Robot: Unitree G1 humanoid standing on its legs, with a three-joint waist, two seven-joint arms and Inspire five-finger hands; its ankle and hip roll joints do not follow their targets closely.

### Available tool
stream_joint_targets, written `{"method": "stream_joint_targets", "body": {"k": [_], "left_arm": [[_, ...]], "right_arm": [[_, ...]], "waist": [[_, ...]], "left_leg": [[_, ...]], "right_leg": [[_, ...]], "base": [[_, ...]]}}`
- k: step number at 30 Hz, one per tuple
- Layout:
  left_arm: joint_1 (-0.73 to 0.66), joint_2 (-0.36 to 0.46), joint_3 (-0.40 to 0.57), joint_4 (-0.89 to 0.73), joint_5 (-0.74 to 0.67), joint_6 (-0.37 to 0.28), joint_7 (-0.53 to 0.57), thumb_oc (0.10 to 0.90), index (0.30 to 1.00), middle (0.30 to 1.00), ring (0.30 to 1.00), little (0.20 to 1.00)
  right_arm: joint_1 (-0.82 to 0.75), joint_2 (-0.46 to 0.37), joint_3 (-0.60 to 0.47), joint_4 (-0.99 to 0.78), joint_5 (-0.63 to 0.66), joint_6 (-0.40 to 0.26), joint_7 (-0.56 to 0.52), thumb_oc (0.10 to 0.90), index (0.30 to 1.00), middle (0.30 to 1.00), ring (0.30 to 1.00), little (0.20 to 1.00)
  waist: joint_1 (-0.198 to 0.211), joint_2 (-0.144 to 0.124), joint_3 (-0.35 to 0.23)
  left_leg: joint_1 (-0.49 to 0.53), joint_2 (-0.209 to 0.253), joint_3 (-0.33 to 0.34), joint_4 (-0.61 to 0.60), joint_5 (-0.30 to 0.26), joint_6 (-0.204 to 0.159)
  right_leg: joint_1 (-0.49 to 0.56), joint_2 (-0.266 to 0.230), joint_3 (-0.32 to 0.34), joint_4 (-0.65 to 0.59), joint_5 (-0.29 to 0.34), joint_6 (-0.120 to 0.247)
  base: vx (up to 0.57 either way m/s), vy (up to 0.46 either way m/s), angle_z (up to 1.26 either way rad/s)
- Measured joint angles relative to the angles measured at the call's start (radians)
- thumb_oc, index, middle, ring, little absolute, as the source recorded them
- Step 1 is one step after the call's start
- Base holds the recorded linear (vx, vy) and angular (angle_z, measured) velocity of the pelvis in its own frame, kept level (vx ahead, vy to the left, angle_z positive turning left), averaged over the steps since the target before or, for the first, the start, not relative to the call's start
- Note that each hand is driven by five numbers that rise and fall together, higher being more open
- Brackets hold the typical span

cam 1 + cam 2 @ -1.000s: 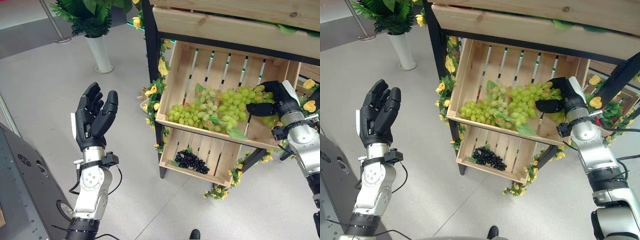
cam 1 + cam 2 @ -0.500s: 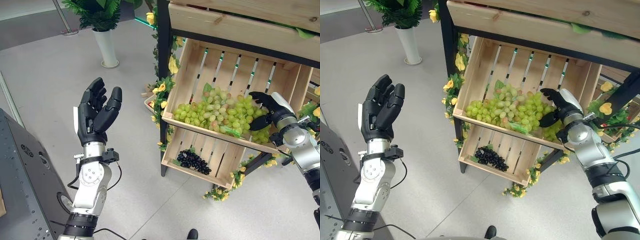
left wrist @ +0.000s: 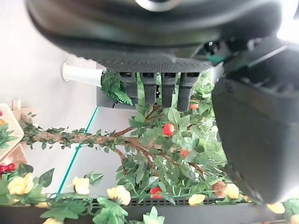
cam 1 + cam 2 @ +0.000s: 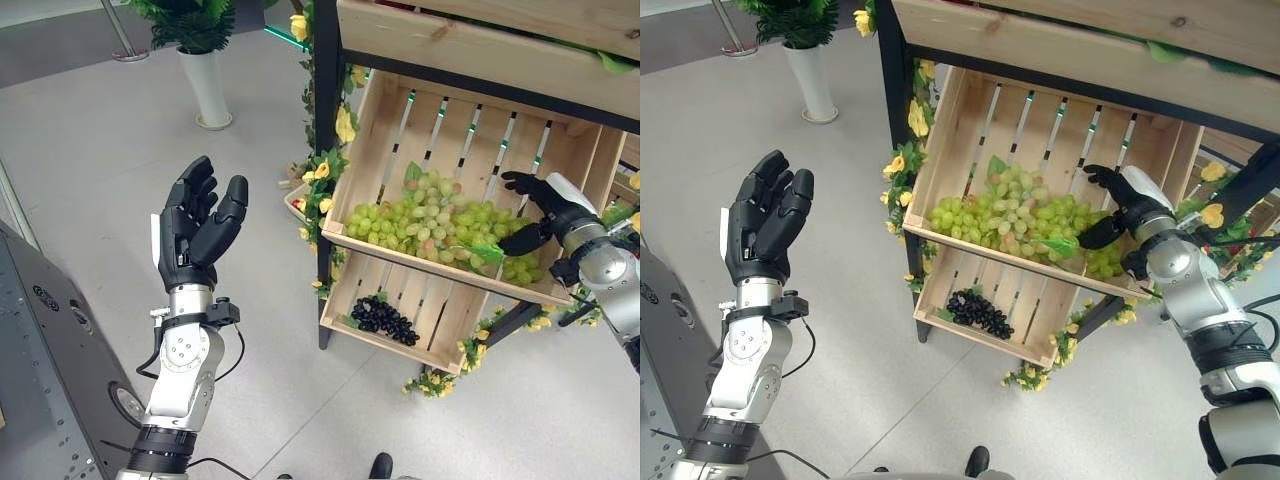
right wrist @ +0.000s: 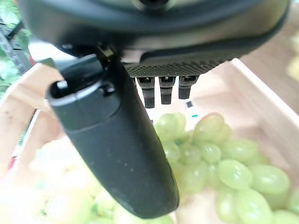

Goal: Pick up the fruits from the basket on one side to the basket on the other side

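Two slatted wooden crates sit one above the other in the rack: the upper crate holds one heap of green grapes, the lower crate one bunch of dark grapes. One potted plant in a white vase stands on the floor. Two robot hands show: the left hand and the right hand.

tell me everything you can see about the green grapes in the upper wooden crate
The pile of pale green grapes lies across the front of the tilted, slatted wooden crate, banked against its front lip. The berries are round, glossy and bunched, with a few green leaves among them. The rear slats behind the pile are bare. The robot's dark right hand is at the pile's right end, fingers spread, holding none. A lower crate beneath holds dark grapes.
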Motion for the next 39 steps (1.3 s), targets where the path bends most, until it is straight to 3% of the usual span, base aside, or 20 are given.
{"method": "stream_joint_targets", "body": {"k": [8, 13, 18, 25, 31, 35, 39], "left_arm": [[0.005, 0.001, 0.004, 0.0, 0.0, 0.0, -0.004, 0.8, 0.9, 0.9, 0.9, 0.9], [0.005, 0.001, 0.004, -0.001, 0.001, 0.0, -0.004, 0.8, 0.9, 0.9, 0.9, 0.9], [0.005, 0.0, 0.006, -0.001, 0.001, 0.0, -0.002, 0.8, 0.9, 0.9, 0.9, 0.9], [0.005, -0.004, 0.006, -0.001, 0.002, 0.0, -0.004, 0.8, 0.9, 0.9, 0.9, 0.9], [0.006, -0.01, 0.007, -0.002, 0.002, 0.002, -0.005, 0.8, 0.9, 0.9, 0.9, 0.9], [0.006, -0.022, 0.008, -0.003, 0.002, 0.002, -0.008, 0.8, 0.9, 0.9, 0.9, 0.9], [0.006, -0.047, 0.003, -0.005, 0.002, 0.003, -0.023, 0.8, 0.9, 0.9, 0.9, 0.9]], "right_arm": [[0.007, -0.035, -0.092, -0.197, 0.095, 0.002, 0.017, 0.8, 0.9, 0.9, 0.9, 0.9], [0.028, -0.034, -0.122, -0.261, 0.224, 0.016, 0.132, 0.8, 0.9, 0.9, 0.9, 0.9], [0.083, -0.007, -0.122, -0.316, 0.334, 0.025, 0.178, 0.8, 0.9, 0.9, 0.9, 0.9], [0.109, 0.126, -0.135, -0.429, 0.559, 0.054, 0.183, 0.8, 0.9, 0.9, 0.9, 0.9], [0.215, 0.312, -0.202, -0.532, 0.758, 0.064, 0.185, 0.8, 0.9, 0.9, 0.9, 0.9], [0.257, 0.41, -0.202, -0.564, 0.78, 0.054, 0.184, 0.8, 0.9, 0.9, 0.9, 0.9], [0.3, 0.534, -0.193, -0.567, 0.812, -0.013, 0.185, 0.8, 0.9, 0.9, 0.9, 0.9]], "waist": [[-0.03, -0.002, 0.016], [-0.036, -0.005, 0.017], [-0.034, -0.005, 0.017], [-0.039, -0.005, 0.017], [-0.027, -0.006, 0.017], [-0.023, -0.005, 0.016], [-0.018, 0.0, 0.015]], "left_leg": [[0.004, 0.0, 0.006, -0.004, -0.001, 0.001], [0.005, -0.001, 0.007, -0.004, -0.001, 0.002], [0.006, -0.002, 0.007, -0.004, -0.001, 0.002], [0.007, -0.003, 0.007, -0.005, -0.001, 0.002], [0.007, -0.005, 0.005, -0.006, -0.001, 0.002], [0.006, -0.01, 0.003, -0.008, 0.0, 0.006], [-0.006, -0.02, -0.011, -0.008, 0.002, 0.013]], "right_leg": [[0.0, 0.001, 0.004, 0.0, 0.0, 0.0], [0.0, 0.001, 0.006, 0.0, 0.0, 0.0], [0.001, 0.0, 0.007, 0.0, 0.001, 0.001], [0.001, -0.001, 0.007, 0.0, 0.001, 0.002], [0.001, -0.004, 0.006, 0.0, 0.001, 0.002], [0.001, -0.008, 0.004, 0.0, 0.002, 0.004], [0.0, -0.02, -0.004, 0.001, 0.005, 0.008]], "base": [[0.0, 0.005, -0.01], [0.0, 0.0, 0.0], [0.01, 0.005, 0.0], [0.04, 0.046, 0.0], [0.04, 0.091, 0.01], [0.03, 0.148, 0.01], [0.02, 0.191, 0.07]]}}
